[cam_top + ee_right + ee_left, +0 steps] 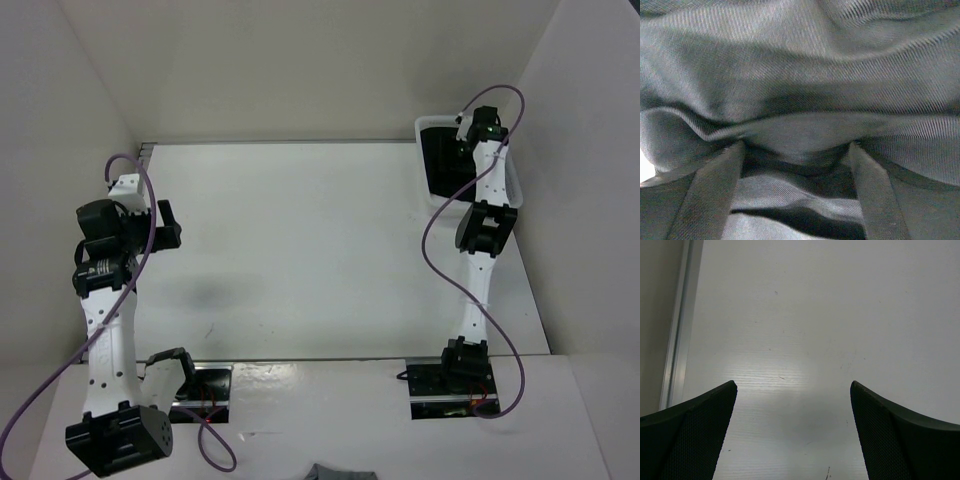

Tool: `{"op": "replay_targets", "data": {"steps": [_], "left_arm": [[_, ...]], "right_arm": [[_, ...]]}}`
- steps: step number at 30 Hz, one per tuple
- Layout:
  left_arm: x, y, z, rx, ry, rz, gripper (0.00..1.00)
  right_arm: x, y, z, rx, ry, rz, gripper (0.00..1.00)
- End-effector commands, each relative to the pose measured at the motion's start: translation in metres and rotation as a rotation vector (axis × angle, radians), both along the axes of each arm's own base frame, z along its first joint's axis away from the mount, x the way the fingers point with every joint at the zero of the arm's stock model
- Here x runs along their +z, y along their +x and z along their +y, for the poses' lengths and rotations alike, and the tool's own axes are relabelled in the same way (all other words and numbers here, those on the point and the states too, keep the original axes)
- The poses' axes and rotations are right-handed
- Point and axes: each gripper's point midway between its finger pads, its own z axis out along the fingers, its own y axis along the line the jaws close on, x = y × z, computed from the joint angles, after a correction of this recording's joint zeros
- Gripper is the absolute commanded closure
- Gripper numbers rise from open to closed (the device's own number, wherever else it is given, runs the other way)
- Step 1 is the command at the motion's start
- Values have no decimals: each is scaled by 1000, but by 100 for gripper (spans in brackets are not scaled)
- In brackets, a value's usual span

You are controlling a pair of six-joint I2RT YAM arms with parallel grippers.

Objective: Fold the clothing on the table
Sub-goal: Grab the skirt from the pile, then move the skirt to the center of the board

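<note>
White tabletop [300,250] carries no fabric, nothing laid out. Clothing [800,75] bunched dark in basket [515,185], far right corner. Right fingers [715,190] spread wide, pressed into folds, not clamped. Left fingers [695,435] wide, empty, over tabletop, well apart. Judgement: folding not begun; lift-out, spreading, every fold left.

A robot test cell, probably in a lab: a bare white table [300,250] boxed in by plain white walls [300,60]. The left arm [105,320] and right arm [478,285] are bolted at its near edge and trail purple cables [426,240]. A white basket [432,121] sits in its far right corner.
</note>
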Motion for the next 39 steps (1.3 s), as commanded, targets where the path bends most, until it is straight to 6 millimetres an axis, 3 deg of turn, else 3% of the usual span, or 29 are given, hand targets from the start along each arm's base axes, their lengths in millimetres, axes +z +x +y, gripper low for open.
{"op": "replay_targets", "data": {"steps": [1,3,4,5,6,8,11,12,14,15,17,18,24,25,27,29,30,32,33,35,36,37,39], "left_arm": [[3,3,3,-4,20,-15,0],[3,3,3,-4,20,-15,0],[3,3,3,-4,20,-15,0],[3,3,3,-4,20,-15,0],[3,3,3,-4,20,-15,0],[3,3,3,-4,20,-15,0],[3,3,3,-4,20,-15,0],[3,3,3,-4,20,-15,0],[5,2,3,-4,23,-24,0],[5,2,3,-4,23,-24,0],[5,2,3,-4,23,-24,0],[8,1,2,-4,26,-33,0],[10,0,2,-4,29,-41,0],[10,0,2,-4,29,-41,0],[10,0,2,-4,29,-41,0],[10,0,2,-4,29,-41,0],[10,0,2,-4,29,-41,0],[10,0,2,-4,29,-41,0],[10,0,2,-4,29,-41,0],[10,0,2,-4,29,-41,0],[10,0,2,-4,29,-41,0],[10,0,2,-4,29,-41,0],[10,0,2,-4,29,-41,0]], "right_arm": [[-5,-11,7,26,5,49,17],[-5,-11,7,26,5,49,35],[-5,-12,3,17,-10,52,71],[-5,-12,2,13,-18,54,90],[-6,-14,2,13,-16,63,100],[7,-14,4,18,-9,47,100],[45,-14,12,41,16,-16,100],[74,-13,18,61,34,-71,100],[105,-14,24,71,53,-128,100],[135,-17,29,87,60,-183,100],[164,-19,32,97,54,-241,100],[189,-24,37,115,63,-287,100],[258,-44,52,156,83,-414,100],[280,-52,57,174,86,-460,100],[322,-70,82,225,98,-540,100],[342,-82,105,269,101,-572,100],[346,-89,136,327,117,-573,100],[376,-116,174,422,112,-629,100],[378,-131,217,512,142,-623,100],[408,-170,260,618,154,-686,100],[413,-196,306,730,178,-697,100],[431,-220,318,759,178,-747,100],[443,-246,340,835,201,-780,100]]}}
